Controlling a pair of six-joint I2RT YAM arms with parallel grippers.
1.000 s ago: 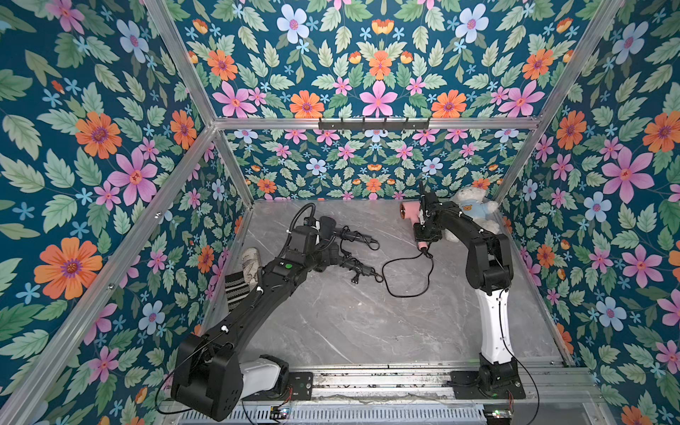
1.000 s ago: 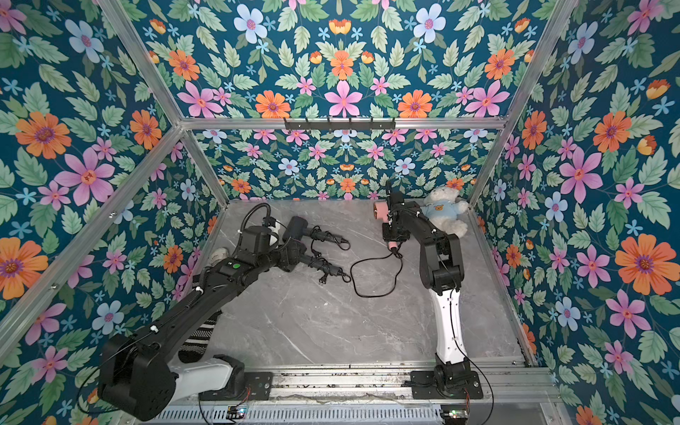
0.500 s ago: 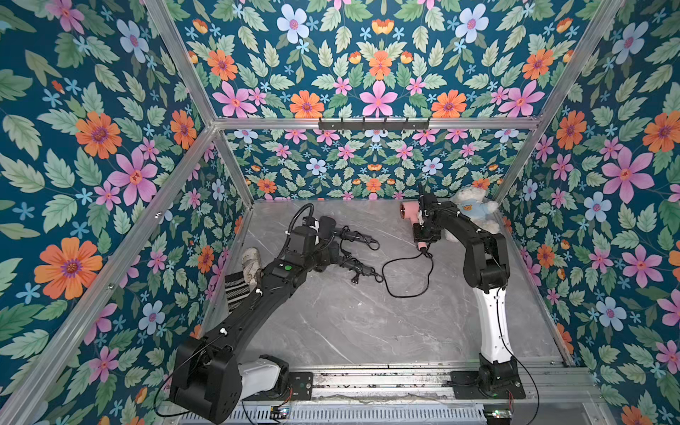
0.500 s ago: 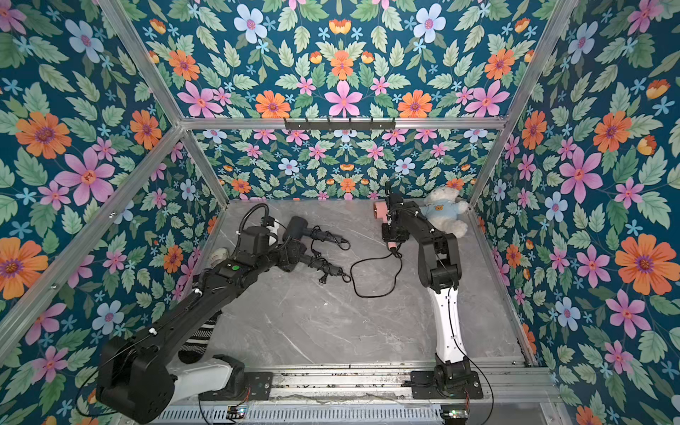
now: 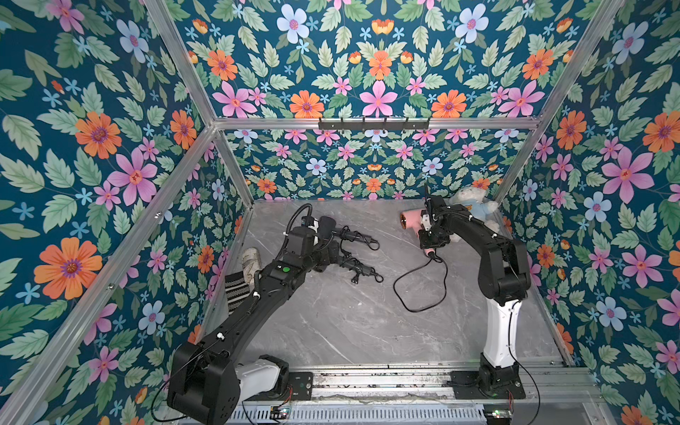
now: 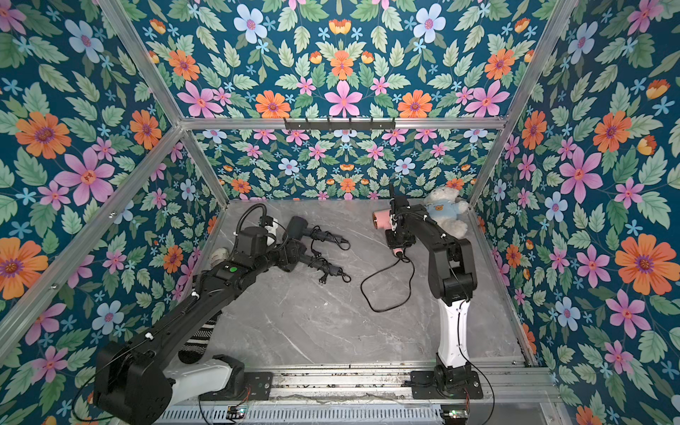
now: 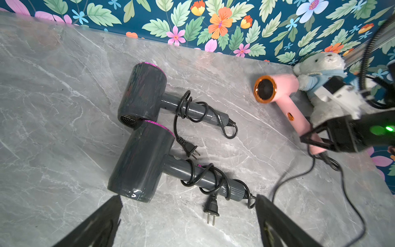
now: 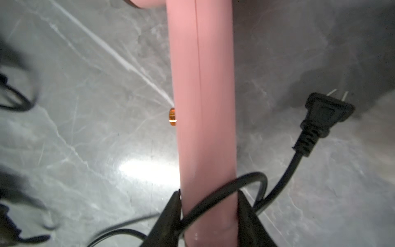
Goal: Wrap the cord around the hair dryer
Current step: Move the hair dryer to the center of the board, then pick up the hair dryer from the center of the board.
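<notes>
The pink hair dryer [image 5: 410, 219] [image 6: 381, 218] lies at the back right of the grey table, its handle pointing toward the front. My right gripper [image 5: 432, 239] [image 8: 208, 192] is shut on that handle [image 8: 203, 85], and one strand of the black cord [image 8: 224, 192] crosses the handle between the fingers. The rest of the cord [image 5: 394, 289] [image 6: 361, 289] loops loosely on the table, with its plug [image 8: 327, 111] lying beside the handle. My left gripper [image 7: 188, 198] [image 5: 333, 254] hangs open and holds nothing.
Under my left gripper lie two dark grey hair dryers [image 7: 143, 94] [image 7: 142, 160], cords wound round their handles. A white teddy bear [image 5: 473, 209] [image 7: 320, 66] sits in the back right corner against the pink dryer. A shoe [image 5: 251, 259] and striped cloth [image 5: 235, 290] lie by the left wall.
</notes>
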